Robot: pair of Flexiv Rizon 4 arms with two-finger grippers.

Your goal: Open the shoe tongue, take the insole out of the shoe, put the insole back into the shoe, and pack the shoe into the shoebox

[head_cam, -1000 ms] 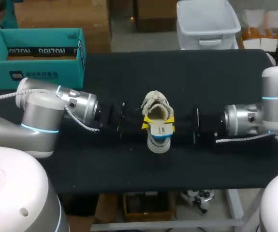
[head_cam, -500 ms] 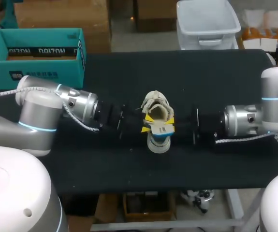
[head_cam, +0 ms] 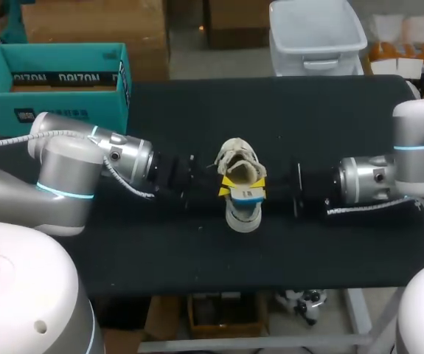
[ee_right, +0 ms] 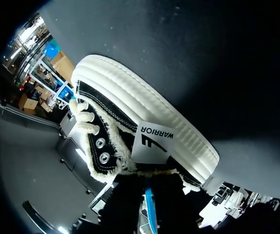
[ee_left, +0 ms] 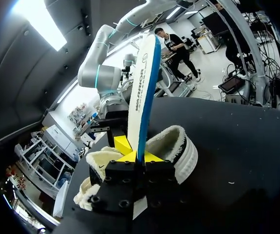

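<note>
Status: the left gripper (ee_left: 132, 152) is clamped on the white foam insole with a blue edge (ee_left: 142, 87). The insole stands upright on its edge between the yellow tips, over the mouth of the shoe. Its lower end is hidden behind the gripper body, so I cannot see whether it has fully cleared the shoe.

Directly beneath it, mid-table, is the black canvas shoe with a ribbed white rubber sole and cream fleece lining (ee_right: 140, 105). The tongue and collar are spread wide and the mouth is open.

The right gripper (head_cam: 265, 192) comes in from the opposite side, hard against the shoe and just beside the insole. Its own view shows the shoe up close, dark housing and a sliver of the blue edge, and it is nearly closed on something (I cannot tell whether it steadies the shoe or touches the insole).

Progress, as judged:
- Tongue opened: done.
- Insole out: done, or all but done.
- Left to do: feed the insole back in, seat it flat, then carry the shoe to the box.
- Roughly half way.

Further back, the open teal cardboard shoebox (head_cam: 53, 114) stands at the far left corner, well apart from the shoe, with no shoe in it.

Surface: a table under matte black cloth (head_cam: 329, 118), lying flat. Room beyond the table not logged
</note>
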